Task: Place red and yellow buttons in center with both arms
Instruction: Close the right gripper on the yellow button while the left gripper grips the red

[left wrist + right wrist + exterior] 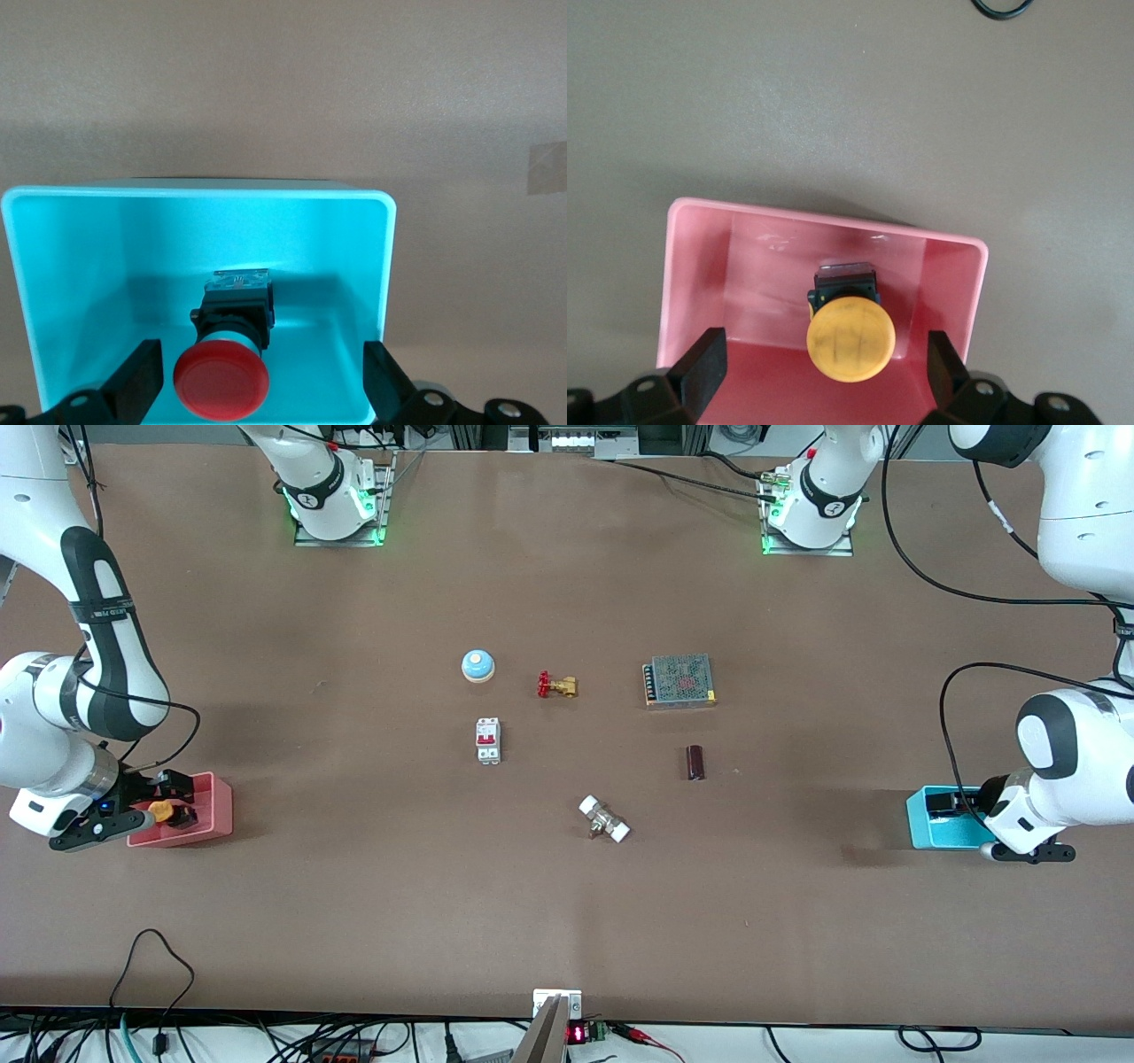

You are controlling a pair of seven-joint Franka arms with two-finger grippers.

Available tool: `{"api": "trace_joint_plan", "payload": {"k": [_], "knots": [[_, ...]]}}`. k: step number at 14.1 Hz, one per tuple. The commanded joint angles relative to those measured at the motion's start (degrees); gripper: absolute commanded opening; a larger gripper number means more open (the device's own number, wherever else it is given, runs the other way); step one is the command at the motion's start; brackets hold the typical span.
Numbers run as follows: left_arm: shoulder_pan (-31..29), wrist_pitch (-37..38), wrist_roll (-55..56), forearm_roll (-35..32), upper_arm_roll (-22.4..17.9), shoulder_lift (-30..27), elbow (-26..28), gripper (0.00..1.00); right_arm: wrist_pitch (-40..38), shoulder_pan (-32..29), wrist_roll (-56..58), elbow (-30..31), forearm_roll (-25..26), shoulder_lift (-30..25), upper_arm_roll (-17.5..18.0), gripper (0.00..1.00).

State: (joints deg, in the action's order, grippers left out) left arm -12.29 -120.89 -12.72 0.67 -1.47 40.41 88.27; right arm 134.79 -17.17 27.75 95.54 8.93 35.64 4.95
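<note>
The red button [221, 382] lies in a teal bin [106, 257] at the left arm's end of the table. My left gripper [261, 381] is open just above it, with one finger [142, 376] on each side of the cap, not touching. In the front view the teal bin [930, 824] shows under my left gripper [961, 804], and the red button is hidden. The yellow button [850, 338] lies in a pink bin [735, 266] at the right arm's end. My right gripper [826, 365] is open around it. The front view shows the yellow button [161, 810] in the pink bin [208, 810] between the fingers of my right gripper [155, 808].
Around the bare brown center [576, 753] lie a blue bell [477, 665], a brass valve [557, 685], a white circuit breaker [488, 740], a metal power supply [679, 680], a dark cylinder [695, 763] and a white-ended fitting [604, 819].
</note>
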Motion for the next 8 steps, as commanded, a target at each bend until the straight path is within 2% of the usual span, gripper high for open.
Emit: {"api": "trace_joint_plan", "payload": {"k": [1, 8], "knots": [[-0.6, -1.1, -0.9, -1.4, 0.5, -0.5, 0.9, 1.0, 1.8, -0.9, 1.1, 0.5, 0.3, 0.0, 0.8, 1.0], [-1.7, -1.1, -1.7, -1.3, 0.4, -0.5, 0.6, 1.0, 3.6, -1.7, -0.1, 0.5, -0.5, 1.4, 0.8, 1.0]]}}
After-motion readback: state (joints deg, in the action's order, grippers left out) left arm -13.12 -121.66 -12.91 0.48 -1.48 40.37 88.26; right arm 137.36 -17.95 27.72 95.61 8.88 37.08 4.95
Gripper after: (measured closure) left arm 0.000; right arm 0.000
